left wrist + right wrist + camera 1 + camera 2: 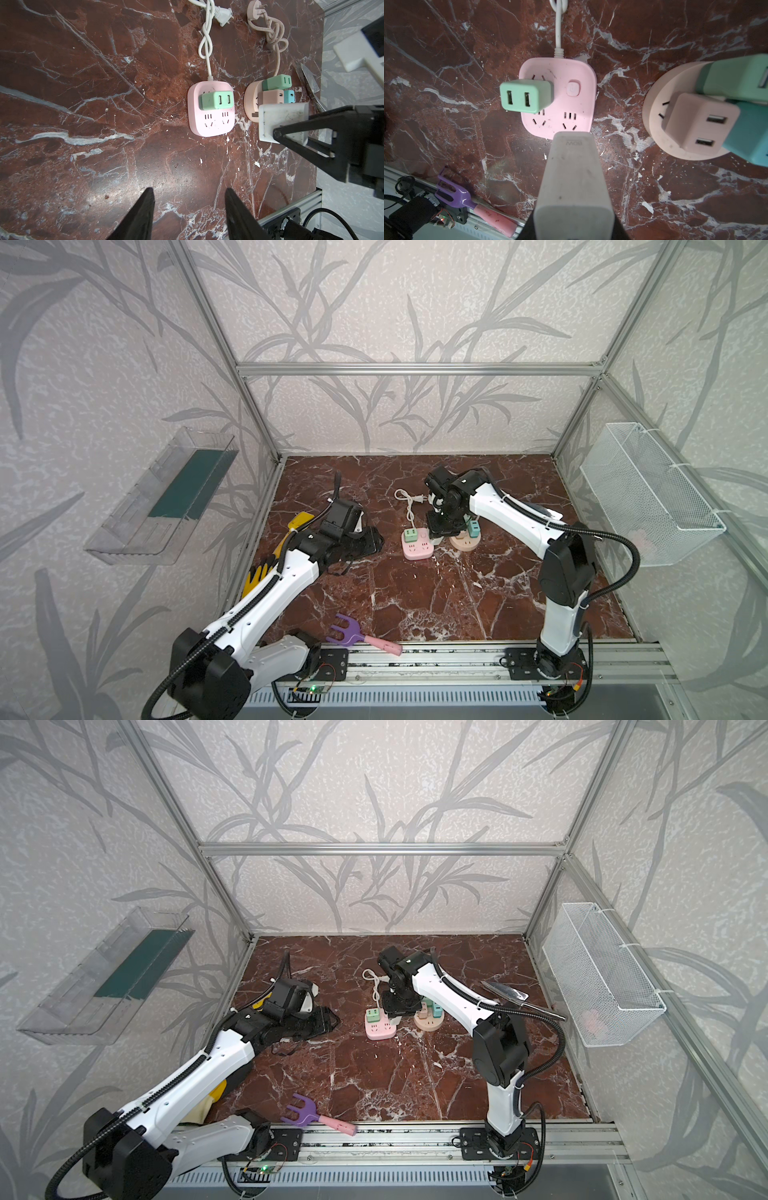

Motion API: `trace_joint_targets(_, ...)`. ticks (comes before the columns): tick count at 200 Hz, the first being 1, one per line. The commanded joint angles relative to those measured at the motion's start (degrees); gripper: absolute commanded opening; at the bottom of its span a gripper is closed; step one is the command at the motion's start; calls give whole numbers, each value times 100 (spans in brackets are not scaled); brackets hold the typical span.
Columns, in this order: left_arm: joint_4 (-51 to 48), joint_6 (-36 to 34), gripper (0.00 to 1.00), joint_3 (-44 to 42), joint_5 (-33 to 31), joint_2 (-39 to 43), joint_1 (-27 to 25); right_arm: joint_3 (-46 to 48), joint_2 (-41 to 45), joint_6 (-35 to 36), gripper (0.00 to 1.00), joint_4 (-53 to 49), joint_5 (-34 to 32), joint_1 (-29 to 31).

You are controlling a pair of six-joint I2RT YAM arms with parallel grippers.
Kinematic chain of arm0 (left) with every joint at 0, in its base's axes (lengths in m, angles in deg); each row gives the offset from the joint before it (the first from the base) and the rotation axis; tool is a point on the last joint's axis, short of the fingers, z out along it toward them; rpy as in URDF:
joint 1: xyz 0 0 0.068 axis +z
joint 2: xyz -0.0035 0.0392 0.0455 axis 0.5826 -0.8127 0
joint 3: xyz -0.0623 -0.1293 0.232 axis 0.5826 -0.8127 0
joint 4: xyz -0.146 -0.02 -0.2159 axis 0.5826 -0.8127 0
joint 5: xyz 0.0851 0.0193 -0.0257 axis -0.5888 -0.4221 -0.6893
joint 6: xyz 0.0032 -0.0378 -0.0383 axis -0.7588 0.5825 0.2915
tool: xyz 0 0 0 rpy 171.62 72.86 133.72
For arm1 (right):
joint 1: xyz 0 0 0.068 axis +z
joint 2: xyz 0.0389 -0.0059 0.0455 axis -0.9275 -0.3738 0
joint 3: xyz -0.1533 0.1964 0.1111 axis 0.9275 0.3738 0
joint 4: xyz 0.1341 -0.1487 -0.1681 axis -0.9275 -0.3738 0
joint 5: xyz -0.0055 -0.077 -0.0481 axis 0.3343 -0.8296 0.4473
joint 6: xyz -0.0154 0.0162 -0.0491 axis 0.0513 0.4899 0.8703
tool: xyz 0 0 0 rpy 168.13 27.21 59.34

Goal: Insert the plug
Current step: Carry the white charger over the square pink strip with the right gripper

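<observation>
White adapter (573,182), judged light, rigid and smooth, best gripped across its flat sides, is clamped by the right gripper (573,227) near the pink power strip (571,68), mid-frame in both top views; left gripper (189,199) is seen spread, empty.

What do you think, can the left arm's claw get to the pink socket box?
Probably yes. The left claw is open and empty, and the floor between it and the pink socket box is bare. The right claw, holding a white plug, hovers at the box's other side and might crowd it.
</observation>
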Motion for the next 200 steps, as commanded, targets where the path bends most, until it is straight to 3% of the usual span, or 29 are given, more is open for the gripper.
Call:
trace_joint_targets(1, 94, 72, 53, -93, 26, -25, -27, 15, -108, 48, 0, 126, 15, 26)
trace_joint_targets(67, 136, 73, 53, -26, 58, -213, -48, -44, -470, 48, 0, 242, 67, 26)
trace_joint_targets(200, 176, 90, 53, -62, 88, -263, -83, 248, -420, -66, 0, 439, 140, 116)
